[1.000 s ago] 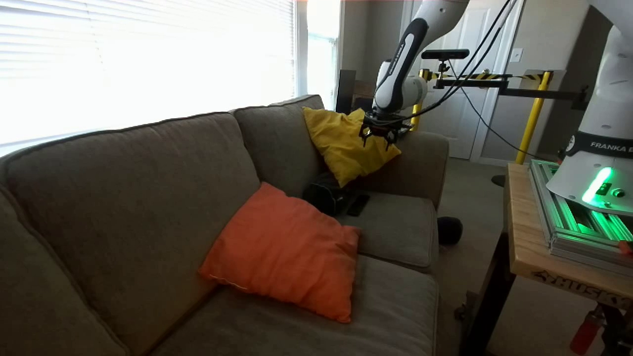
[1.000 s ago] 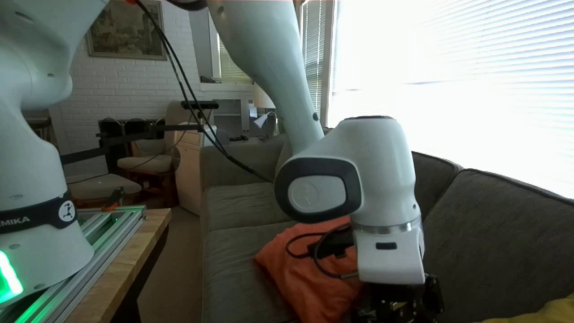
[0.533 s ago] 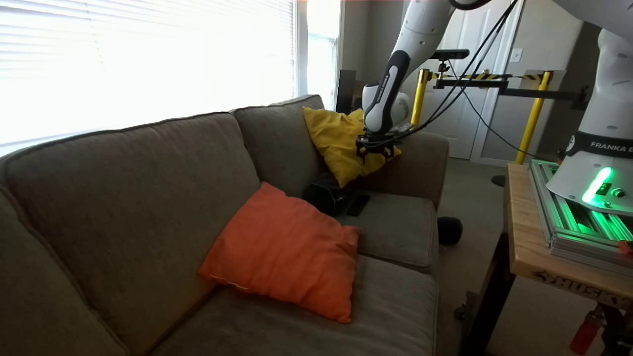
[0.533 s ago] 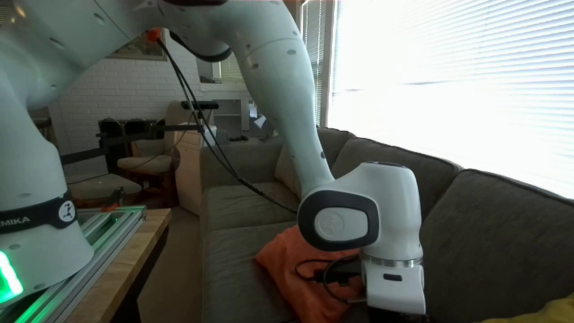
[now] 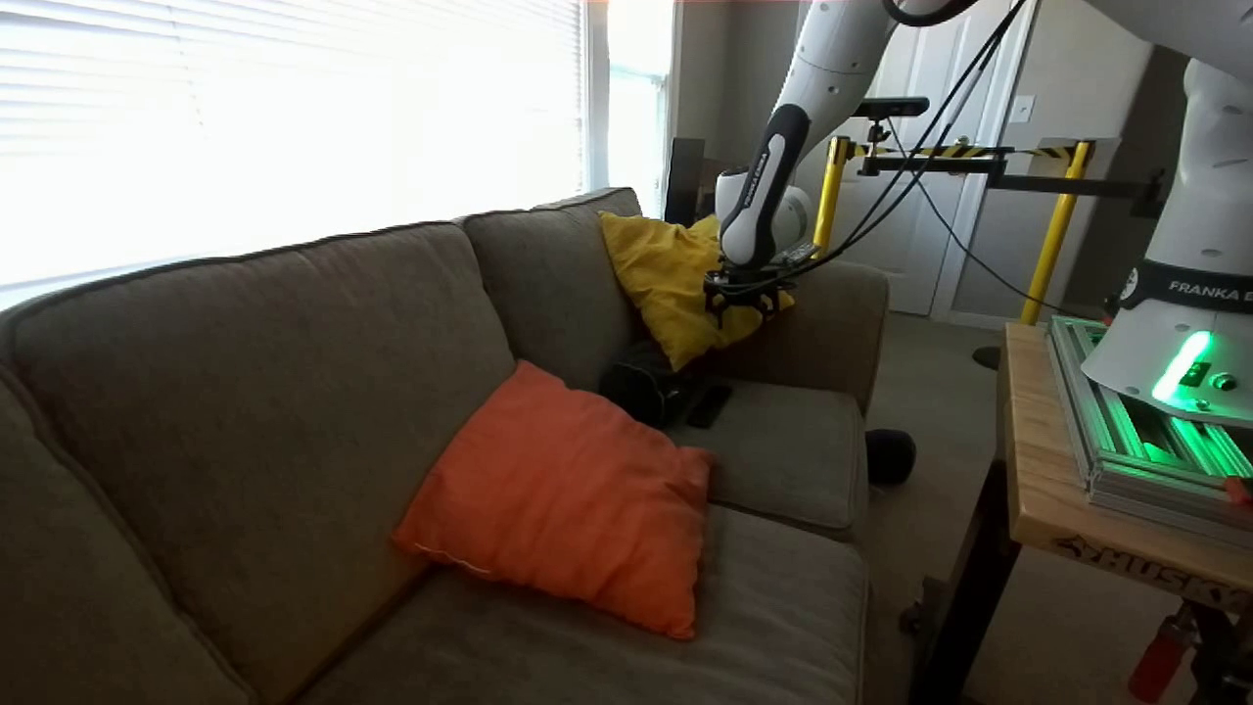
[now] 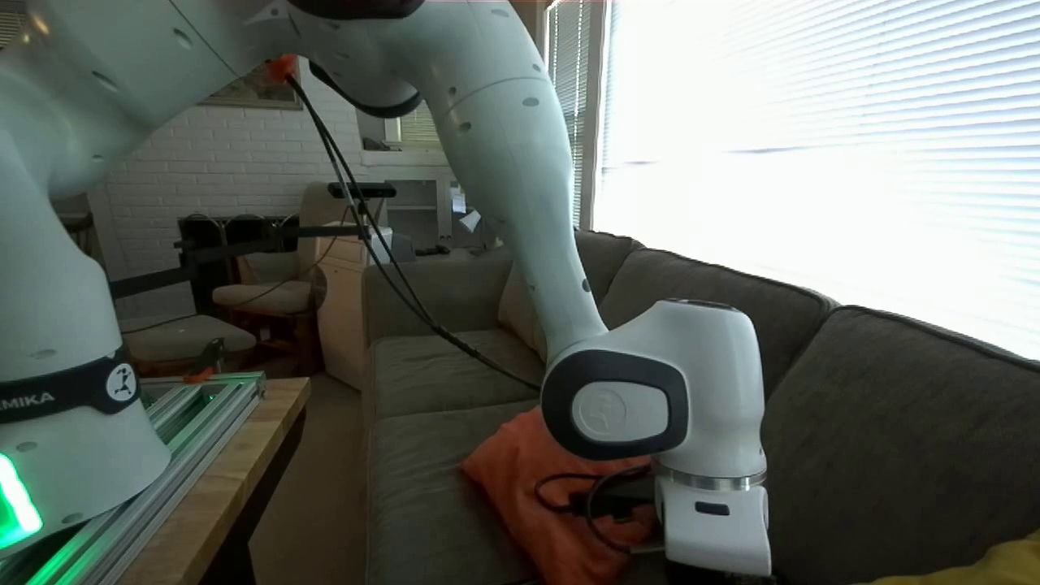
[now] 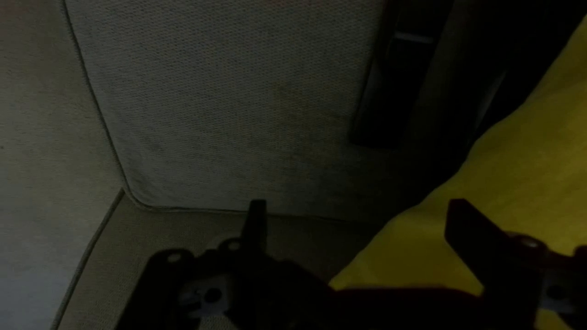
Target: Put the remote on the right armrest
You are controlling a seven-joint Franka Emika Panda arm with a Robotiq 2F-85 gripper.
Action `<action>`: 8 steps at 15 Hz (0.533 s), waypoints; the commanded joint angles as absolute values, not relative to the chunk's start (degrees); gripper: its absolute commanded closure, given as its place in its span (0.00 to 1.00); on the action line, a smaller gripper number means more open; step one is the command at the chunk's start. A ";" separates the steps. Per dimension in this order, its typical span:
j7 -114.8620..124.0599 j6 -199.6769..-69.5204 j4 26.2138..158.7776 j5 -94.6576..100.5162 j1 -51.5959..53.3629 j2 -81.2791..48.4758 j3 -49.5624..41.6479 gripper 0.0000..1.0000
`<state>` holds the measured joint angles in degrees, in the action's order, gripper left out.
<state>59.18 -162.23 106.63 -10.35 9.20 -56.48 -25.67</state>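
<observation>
The black remote (image 5: pixel 709 406) lies flat on the sofa seat, beside a dark rounded object. In the wrist view the remote (image 7: pixel 390 91) shows as a dark bar at the upper right, ahead of the fingertips. My gripper (image 5: pixel 746 311) hangs above the seat in front of the yellow pillow. In the wrist view the gripper (image 7: pixel 357 204) has its fingers wide apart with nothing between them. In an exterior view it is mostly cut off below the frame edge. The armrest (image 5: pixel 842 318) beside the yellow pillow stands close behind the gripper; its inner side (image 7: pixel 151 243) shows in the wrist view.
The yellow pillow (image 5: pixel 675 284) leans against the armrest and backrest, very near the gripper. The dark object (image 5: pixel 636 387) sits against the backrest beside the remote. An orange pillow (image 5: pixel 578 499) lies on the seat. The wooden robot table (image 5: pixel 1038 441) stands before the sofa.
The arm has lowered and the gripper has come down toward the seat. It has barely moved in the last half second. The remote has not moved.
</observation>
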 commanded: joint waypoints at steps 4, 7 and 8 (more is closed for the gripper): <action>59.21 -161.07 104.65 -9.59 7.83 -60.43 -22.13 0.00; 58.68 -162.53 102.30 -8.56 8.80 -64.60 -21.95 0.00; 58.82 -162.49 101.11 -8.37 9.20 -66.03 -22.20 0.00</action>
